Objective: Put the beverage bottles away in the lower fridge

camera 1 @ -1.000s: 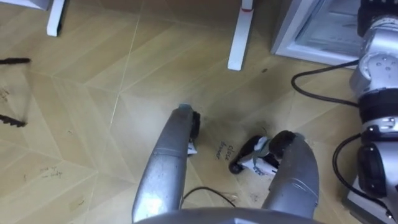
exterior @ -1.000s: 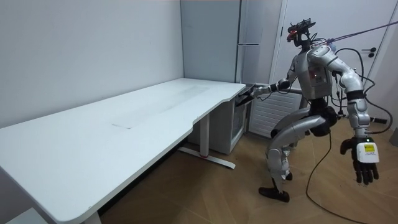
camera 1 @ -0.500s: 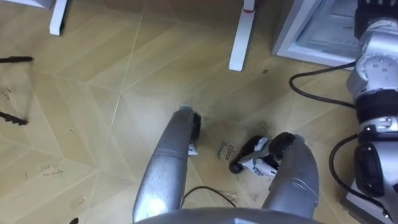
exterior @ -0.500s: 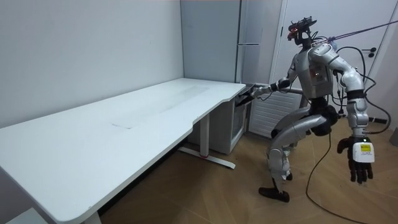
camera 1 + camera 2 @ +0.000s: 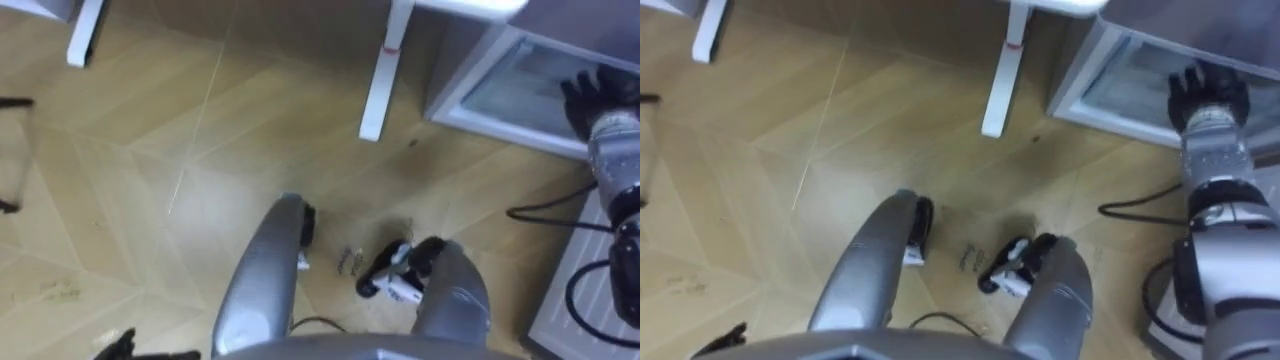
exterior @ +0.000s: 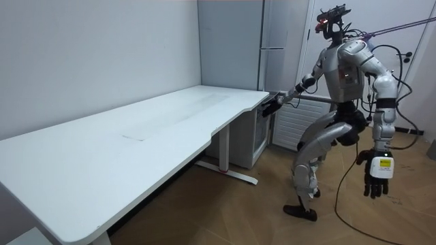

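Note:
The lower fridge stands under the end of the white desk. I stand right in front of it with knees bent. Its glass door with a white frame shows at the upper right of the eye views. My right hand is stretched out and rests at the top of that door. My left hand hangs low by my side, open, with nothing in it.
A white desk leg stands on the wood floor just left of the fridge, another at the far left. A tall grey fridge rises behind the desk's end. A white slatted panel sits beside the lower fridge.
I have straightened up and my view has shifted, bringing the right hand at the fridge door into sight. My left arm has swung in, and now hangs straight.

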Robot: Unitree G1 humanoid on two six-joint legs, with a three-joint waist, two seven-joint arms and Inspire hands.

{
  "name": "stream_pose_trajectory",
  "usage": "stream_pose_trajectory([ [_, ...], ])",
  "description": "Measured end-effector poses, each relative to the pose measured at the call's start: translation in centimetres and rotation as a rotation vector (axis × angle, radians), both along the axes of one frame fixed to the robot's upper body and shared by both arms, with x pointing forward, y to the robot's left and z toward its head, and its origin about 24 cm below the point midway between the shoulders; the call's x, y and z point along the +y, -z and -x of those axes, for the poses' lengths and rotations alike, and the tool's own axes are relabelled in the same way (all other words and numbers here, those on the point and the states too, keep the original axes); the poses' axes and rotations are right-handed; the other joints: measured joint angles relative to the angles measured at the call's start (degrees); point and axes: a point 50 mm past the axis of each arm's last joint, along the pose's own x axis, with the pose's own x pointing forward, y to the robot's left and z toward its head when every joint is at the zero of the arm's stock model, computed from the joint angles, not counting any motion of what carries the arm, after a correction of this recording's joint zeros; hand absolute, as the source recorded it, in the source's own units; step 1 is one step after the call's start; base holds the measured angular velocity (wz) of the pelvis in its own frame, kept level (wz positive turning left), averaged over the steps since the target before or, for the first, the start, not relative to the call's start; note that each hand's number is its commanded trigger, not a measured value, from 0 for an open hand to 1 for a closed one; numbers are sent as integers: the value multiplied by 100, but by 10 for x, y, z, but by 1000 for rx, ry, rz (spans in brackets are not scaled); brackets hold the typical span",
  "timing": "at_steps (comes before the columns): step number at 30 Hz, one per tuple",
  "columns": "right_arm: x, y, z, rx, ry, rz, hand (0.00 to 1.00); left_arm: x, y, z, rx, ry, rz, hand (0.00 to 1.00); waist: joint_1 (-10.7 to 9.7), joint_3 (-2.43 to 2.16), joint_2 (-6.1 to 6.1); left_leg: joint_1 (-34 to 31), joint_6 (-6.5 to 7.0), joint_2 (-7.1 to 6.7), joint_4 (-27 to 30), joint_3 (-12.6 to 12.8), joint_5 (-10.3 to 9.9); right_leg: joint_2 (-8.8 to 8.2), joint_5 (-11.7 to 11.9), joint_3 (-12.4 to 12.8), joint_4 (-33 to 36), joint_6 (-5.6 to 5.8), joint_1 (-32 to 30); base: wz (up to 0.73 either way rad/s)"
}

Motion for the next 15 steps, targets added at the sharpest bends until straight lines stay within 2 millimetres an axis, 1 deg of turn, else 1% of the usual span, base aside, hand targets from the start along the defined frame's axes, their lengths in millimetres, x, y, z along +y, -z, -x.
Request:
stream_pose_trajectory([
  [4, -2, 16, 16, 80, -77, 37, 0, -2, 1, -10, -33, -16, 4, 0, -35, -7, -7, 479, 20, 30, -368, 50, 8, 141, 121, -3, -471, 118, 455, -6],
  [6, -2, 20, 20, 114, -128, 70, 0, -4, 3, -5, -24, -48, 13, 0, -97, -10, -1, 675, 36, 42, -516, 92, 15, 178, 164, -1, -641, 163, 642, -7],
  [7, -2, 26, 27, 141, -160, 90, 0, -5, 5, -1, -9, -66, 19, 0, -128, -11, 0, 874, 44, 42, -664, 108, 20, 212, 196, -12, -795, 206, 829, -4],
  [8, -3, 29, 31, 153, -175, 99, 0, -6, 6, 2, 2, -71, 21, 0, -142, -11, -1, 978, 52, 43, -734, 118, 25, 232, 213, -16, -873, 224, 926, -4],
  [9, -5, 34, 38, 179, -206, 121, 0, -7, 8, 7, 25, -81, 24, 0, -148, -17, 2, 1173, 57, 47, -874, 138, 28, 287, 240, 8, -1033, 264, 1103, -6],
  [10, -7, 38, 45, 209, -228, 139, 0, -9, 10, 12, 46, -87, 32, 0, -163, -34, 15, 1346, 58, 60, -1010, 152, 29, 336, 277, 0, -1200, 298, 1269, -6],
  [11, -8, 41, 49, 229, -243, 152, 0, -10, 11, 14, 55, -90, 37, 0, -171, -38, 19, 1442, 65, 64, -1093, 159, 33, 361, 302, -6, -1287, 315, 1363, -4],
  [13, -9, 53, 67, 315, -332, 209, 0, -11, 13, 18, 77, -109, 42, 0, -216, -58, 2, 1851, 81, 60, -1447, 198, 90, 437, 373, -17, -1628, 378, 1747, 0],
  [14, -9, 56, 72, 334, -358, 220, 0, -11, 13, 18, 79, -110, 43, 0, -237, -70, 6, 1935, 80, 61, -1514, 197, 92, 459, 388, -24, -1708, 394, 1836, 0],
  [15, -9, 62, 81, 375, -400, 237, 0, -11, 13, 18, 79, -111, 45, 0, -281, -86, 17, 2096, 75, 68, -1624, 188, 101, 514, 425, -37, -1867, 418, 2014, 0],
])
